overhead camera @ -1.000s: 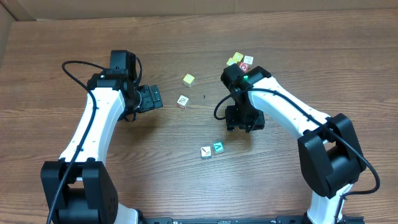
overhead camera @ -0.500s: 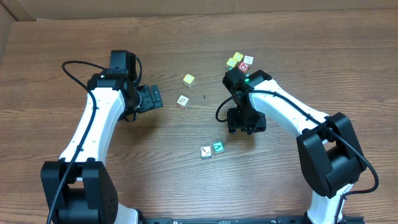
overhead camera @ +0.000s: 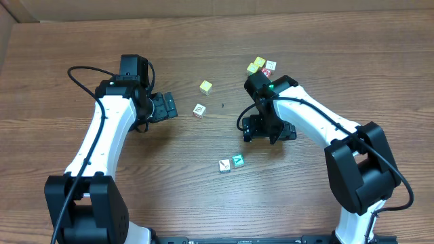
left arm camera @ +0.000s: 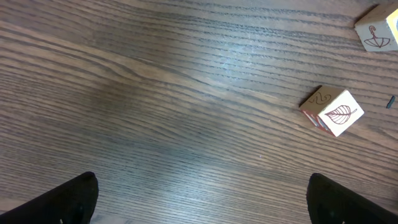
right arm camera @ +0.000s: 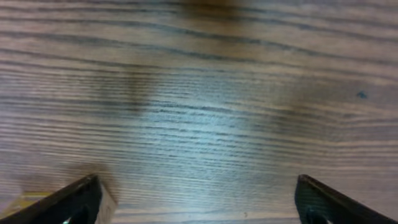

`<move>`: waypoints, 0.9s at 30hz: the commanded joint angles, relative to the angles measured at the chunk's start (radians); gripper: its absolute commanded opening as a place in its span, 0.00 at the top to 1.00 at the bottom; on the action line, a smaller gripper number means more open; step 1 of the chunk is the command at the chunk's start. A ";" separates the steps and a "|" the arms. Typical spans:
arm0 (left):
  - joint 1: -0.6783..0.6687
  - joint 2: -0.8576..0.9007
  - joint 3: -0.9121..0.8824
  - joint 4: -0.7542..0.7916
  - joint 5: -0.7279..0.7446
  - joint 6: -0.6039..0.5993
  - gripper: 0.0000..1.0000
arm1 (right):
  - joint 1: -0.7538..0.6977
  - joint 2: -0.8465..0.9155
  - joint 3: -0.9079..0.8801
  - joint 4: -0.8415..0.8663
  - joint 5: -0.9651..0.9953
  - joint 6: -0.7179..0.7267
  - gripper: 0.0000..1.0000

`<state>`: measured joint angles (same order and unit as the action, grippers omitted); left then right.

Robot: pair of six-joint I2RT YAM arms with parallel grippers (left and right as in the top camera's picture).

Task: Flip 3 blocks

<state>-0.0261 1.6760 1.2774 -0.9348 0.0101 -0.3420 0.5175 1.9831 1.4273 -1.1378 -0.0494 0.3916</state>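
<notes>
Teal block [overhead camera: 238, 160] and white block [overhead camera: 224, 165] lie touching, nearest the robot's base. Just beyond them hangs the right gripper [right arm camera: 198, 186], its jaws spread as wide as they go, with only bare table [right arm camera: 199, 93] between them; it holds nothing. To flip the teal block cleanly, I would bring the fingers down on its two free sides. That way neither finger has to wedge into the seam with the white block. Then pinch low, lift clear, roll the wrist and set it down on a new face. Farther off, the leaf block [left arm camera: 333, 112] lies apart, just ahead of the left gripper [left arm camera: 202, 186], also wide open and empty. It sits off-centre, so that arm should line up first. The yellow cube [overhead camera: 205, 87] beyond should be left alone.
</notes>
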 commanded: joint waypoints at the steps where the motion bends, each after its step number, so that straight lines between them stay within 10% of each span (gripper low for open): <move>1: 0.000 0.003 0.014 0.001 -0.011 -0.014 0.00 | -0.005 -0.031 -0.006 0.004 -0.008 0.001 0.00; 9: 0.000 0.003 0.014 0.001 -0.011 -0.014 0.00 | -0.005 -0.031 -0.006 0.004 -0.008 0.001 0.66; 15: 0.000 0.003 0.014 0.001 -0.011 -0.014 0.00 | -0.005 -0.031 -0.006 0.004 -0.008 0.001 0.96; 27: 0.000 0.003 0.014 0.001 -0.011 -0.014 0.00 | -0.005 -0.031 -0.006 -0.014 -0.007 0.001 0.96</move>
<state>-0.0261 1.6760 1.2774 -0.9348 0.0101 -0.3420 0.5167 1.9831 1.4258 -1.1496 -0.0551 0.3916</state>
